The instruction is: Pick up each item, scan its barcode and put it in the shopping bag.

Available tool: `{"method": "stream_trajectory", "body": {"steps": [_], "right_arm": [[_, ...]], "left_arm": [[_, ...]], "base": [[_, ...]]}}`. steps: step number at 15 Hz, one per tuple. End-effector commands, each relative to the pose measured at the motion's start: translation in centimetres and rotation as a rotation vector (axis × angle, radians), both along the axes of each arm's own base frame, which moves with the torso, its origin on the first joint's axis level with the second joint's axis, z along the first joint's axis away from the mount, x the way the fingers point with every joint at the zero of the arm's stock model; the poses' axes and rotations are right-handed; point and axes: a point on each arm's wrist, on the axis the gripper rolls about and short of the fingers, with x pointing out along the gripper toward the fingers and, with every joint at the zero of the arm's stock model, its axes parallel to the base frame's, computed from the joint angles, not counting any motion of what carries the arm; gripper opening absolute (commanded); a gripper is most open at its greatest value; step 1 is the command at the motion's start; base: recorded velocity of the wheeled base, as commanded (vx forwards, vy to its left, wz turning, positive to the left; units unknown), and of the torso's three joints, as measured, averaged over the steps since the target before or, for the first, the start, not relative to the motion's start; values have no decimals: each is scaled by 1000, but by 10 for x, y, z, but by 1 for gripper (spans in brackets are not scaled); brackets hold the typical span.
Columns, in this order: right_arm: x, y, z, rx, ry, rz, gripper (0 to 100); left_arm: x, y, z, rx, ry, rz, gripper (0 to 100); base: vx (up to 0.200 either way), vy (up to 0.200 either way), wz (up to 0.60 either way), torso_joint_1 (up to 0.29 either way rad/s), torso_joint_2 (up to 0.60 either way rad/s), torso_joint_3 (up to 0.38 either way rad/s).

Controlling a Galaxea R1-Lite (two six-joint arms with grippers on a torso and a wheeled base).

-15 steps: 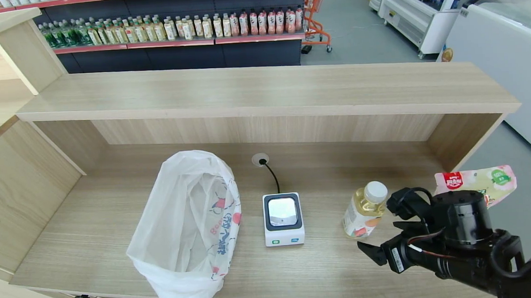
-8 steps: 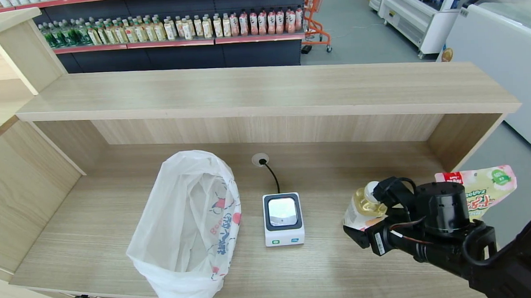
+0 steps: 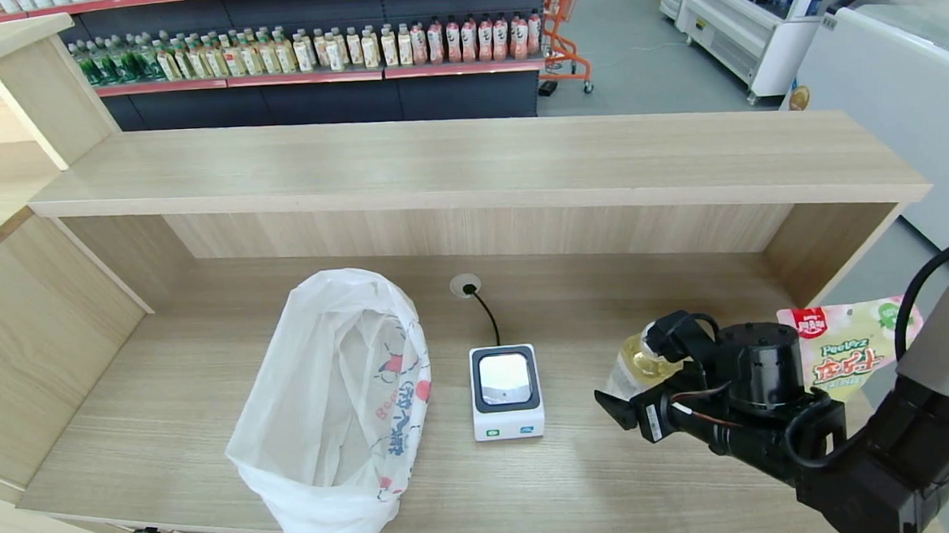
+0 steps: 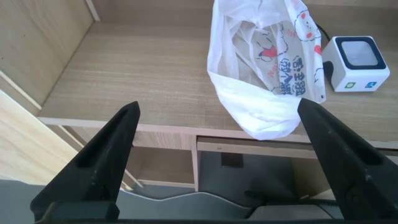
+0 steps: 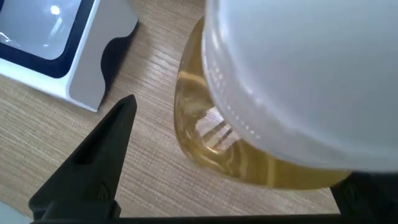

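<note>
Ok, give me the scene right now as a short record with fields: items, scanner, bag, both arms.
bottle: upright on the counter, right of the scanner; yellowish liquid, white cap
pouch: at the counter's right end, beyond the bottle
scanner: white, window up, mid-counter
shopping bag: open, left of the scanner; no item visible inside
right gripper: open, fingers either side of the bottle; contact unclear
left gripper: open, off the counter's front edge, near the bag
</note>
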Motion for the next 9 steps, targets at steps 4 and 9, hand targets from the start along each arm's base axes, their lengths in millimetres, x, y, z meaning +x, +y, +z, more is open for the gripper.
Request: {"method": "stream_trajectory", "body": {"steps": [4, 9], "right_arm": [[11, 5, -4, -7, -15, 2, 100], [33, 15, -8, 16, -64, 47, 100]], "left_arm": [[0, 0, 0, 0, 0, 0, 100], [0, 0, 0, 0, 0, 0, 100]], "base": [[0, 0, 0, 0, 0, 0], [0, 0, 0, 0, 0, 0]]}}
